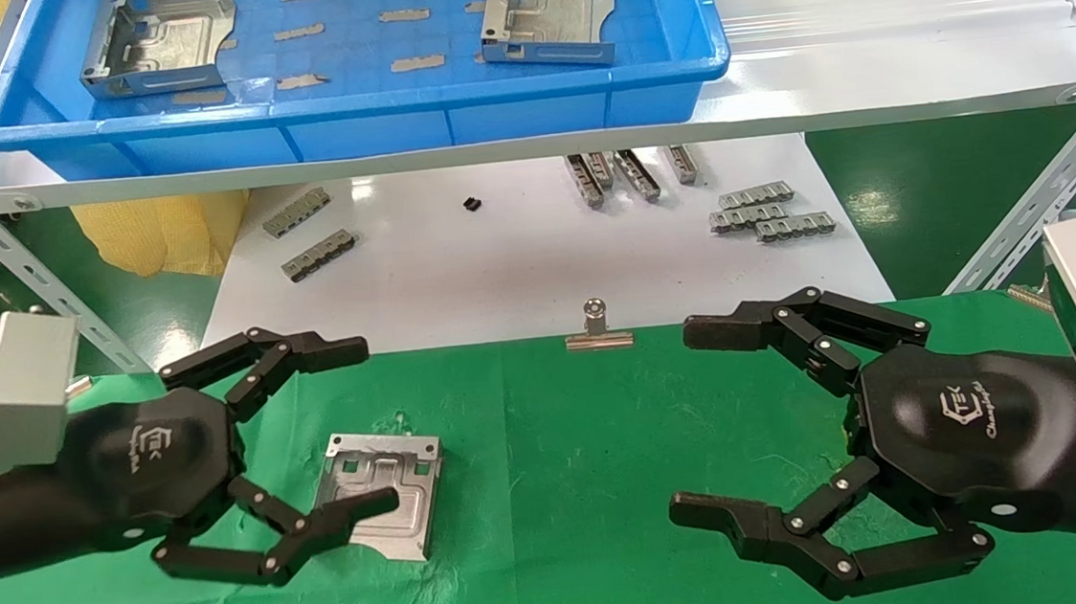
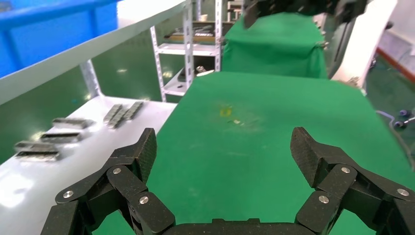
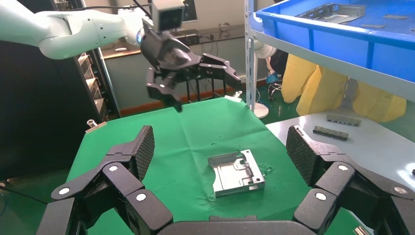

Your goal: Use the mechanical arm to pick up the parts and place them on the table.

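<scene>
One silver part (image 1: 386, 463) lies flat on the green table (image 1: 563, 492); it also shows in the right wrist view (image 3: 236, 172). My left gripper (image 1: 365, 426) is open and empty. It hovers above that part, raised well off the cloth, as the right wrist view (image 3: 188, 66) shows. In the left wrist view (image 2: 225, 149) only green cloth lies between its fingers. My right gripper (image 1: 691, 421) is open and empty over the right side of the table, and its own view (image 3: 220, 147) looks toward the part. Two more parts (image 1: 157, 39) (image 1: 549, 13) lie in the blue bin (image 1: 350, 115).
The blue bin stands on a white ribbed shelf (image 1: 862, 27) with slanted metal legs (image 1: 1030, 206). Below it, a white board (image 1: 497, 267) carries several small grey slotted strips (image 1: 767, 217). A silver binder clip (image 1: 598, 328) sits on the table's far edge. A yellow bag (image 1: 163, 235) is at the far left.
</scene>
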